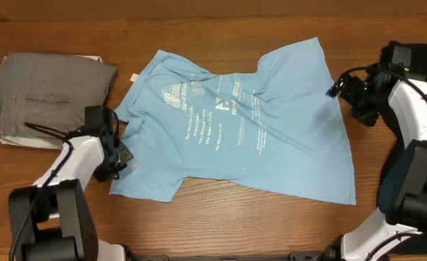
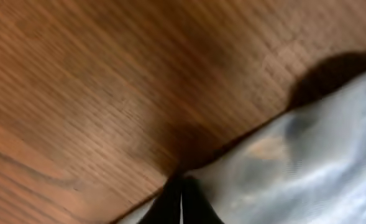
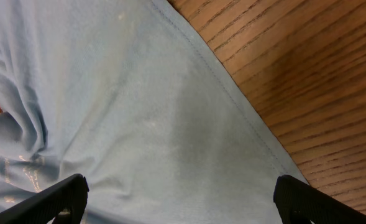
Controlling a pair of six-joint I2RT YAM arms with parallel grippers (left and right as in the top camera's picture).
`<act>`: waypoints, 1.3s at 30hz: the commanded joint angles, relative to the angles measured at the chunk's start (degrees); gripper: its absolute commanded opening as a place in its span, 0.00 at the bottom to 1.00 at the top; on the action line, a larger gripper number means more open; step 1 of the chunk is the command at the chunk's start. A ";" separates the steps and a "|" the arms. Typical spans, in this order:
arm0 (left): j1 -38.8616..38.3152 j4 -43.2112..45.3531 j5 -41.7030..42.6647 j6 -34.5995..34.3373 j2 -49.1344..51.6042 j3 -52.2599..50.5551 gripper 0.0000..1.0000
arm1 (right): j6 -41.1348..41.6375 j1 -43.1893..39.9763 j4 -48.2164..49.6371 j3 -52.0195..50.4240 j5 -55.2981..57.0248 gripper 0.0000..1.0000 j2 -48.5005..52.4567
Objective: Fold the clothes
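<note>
The clothes are one light blue T-shirt lying spread on the wooden table, white lettering facing up, with creases near the collar. My left gripper sits at the shirt's left sleeve edge. In the left wrist view its black fingers are pressed together, and the pale fabric runs in on both sides of the tips. My right gripper hovers over the shirt's far right edge. In the right wrist view it stands wide open above flat cloth, with the hem running diagonally past it.
A folded grey garment lies at the back left, close to my left arm. Bare wooden table runs along the front and on the right beside the hem.
</note>
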 commanded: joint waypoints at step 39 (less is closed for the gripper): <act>-6.08 -17.84 14.43 14.69 -21.31 28.41 0.04 | -0.39 0.07 0.22 0.85 -0.09 1.00 -0.46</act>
